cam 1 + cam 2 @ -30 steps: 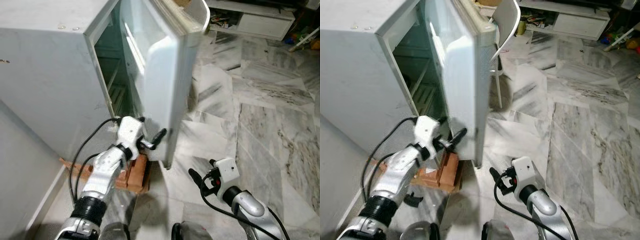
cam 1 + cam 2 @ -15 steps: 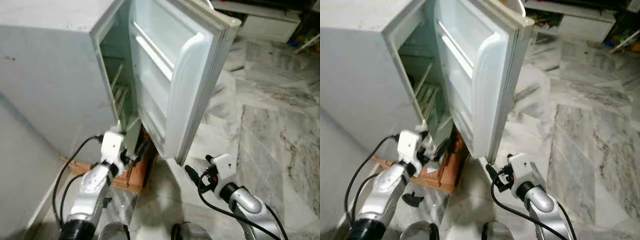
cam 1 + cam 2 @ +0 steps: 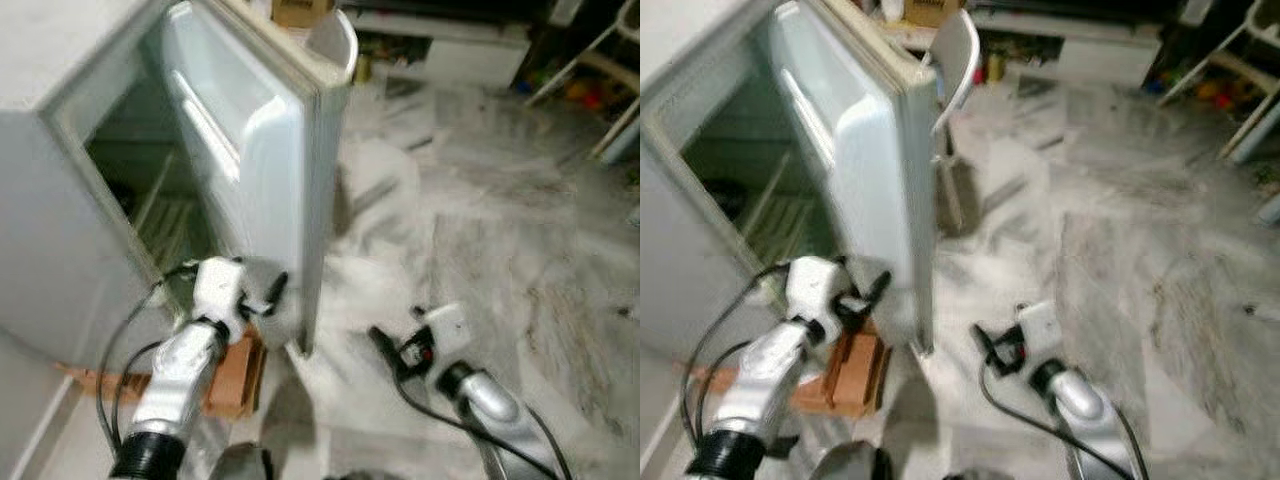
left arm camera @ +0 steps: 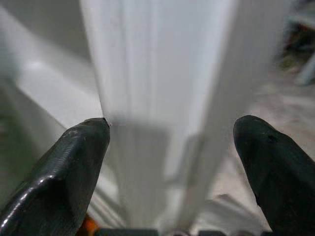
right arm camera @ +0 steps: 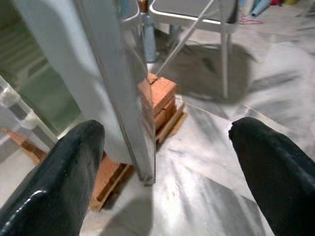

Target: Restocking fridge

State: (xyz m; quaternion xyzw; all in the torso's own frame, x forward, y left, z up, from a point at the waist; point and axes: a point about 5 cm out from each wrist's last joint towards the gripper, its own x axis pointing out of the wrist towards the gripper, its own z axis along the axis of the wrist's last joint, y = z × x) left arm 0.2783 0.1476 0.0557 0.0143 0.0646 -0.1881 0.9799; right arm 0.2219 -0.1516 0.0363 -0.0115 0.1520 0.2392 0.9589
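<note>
Head views: the small white fridge's moulded plastic door (image 3: 262, 170) stands ajar; the left gripper (image 3: 268, 296) sits at its lower edge. It looks light and rigid, swinging freely on hinges, best pushed low along the edge.

Left wrist: jaws released, straddling the door edge.

Right wrist: the right gripper (image 5: 165, 162) has its jaws released, near orange bricks (image 5: 160, 98).

fridge door (image 3: 262, 190) swung back narrower, left gripper (image 3: 272, 293) moved to its lower edge, fingers spread
</note>
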